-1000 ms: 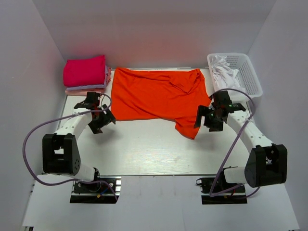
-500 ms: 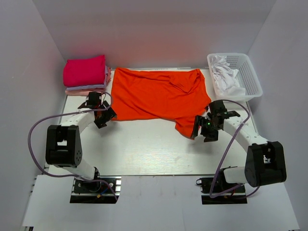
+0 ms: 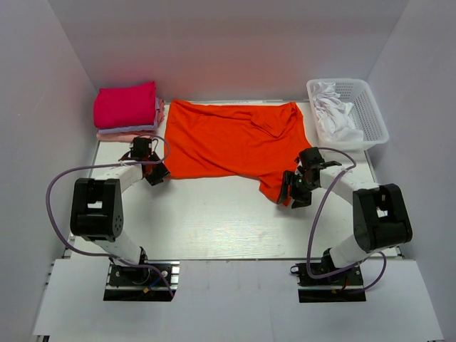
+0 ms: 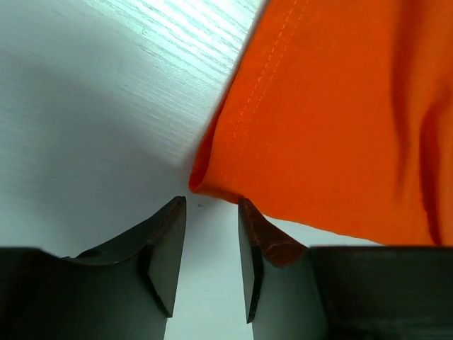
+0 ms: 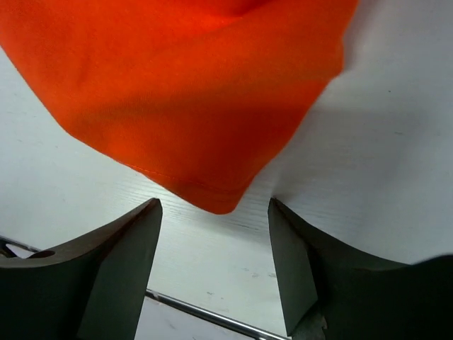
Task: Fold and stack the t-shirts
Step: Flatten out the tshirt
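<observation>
You are working over a white table (image 3: 214, 221), and the orange-red t-shirt (image 3: 228, 139) is lying spread across its far middle, mostly flat, with wrinkles bunching toward the far right and one flap reaching down toward the near right. To the right of it, the white basket (image 3: 374, 117) is sitting at the far right corner with white cloth (image 3: 331, 107) heaped inside. At the far left, the folded stack is resting just beside the orange-red t-shirt: the magenta-pink t-shirt (image 3: 125, 103) on top, the pale lavender t-shirt (image 3: 132, 128) under it, and the light pink t-shirt (image 3: 114, 135) at the bottom.

Your left gripper (image 3: 158, 173) is sitting low at the shirt's near-left corner; its fingers (image 4: 166, 241) are standing a little apart, with the hemmed corner just ahead of the tips and nothing pinched. Your right gripper (image 3: 288, 194) is sitting at the tip of the near-right flap, its fingers (image 5: 113, 262) spread wide, the flap's point lying just ahead of the gap between them and ungrasped.
</observation>
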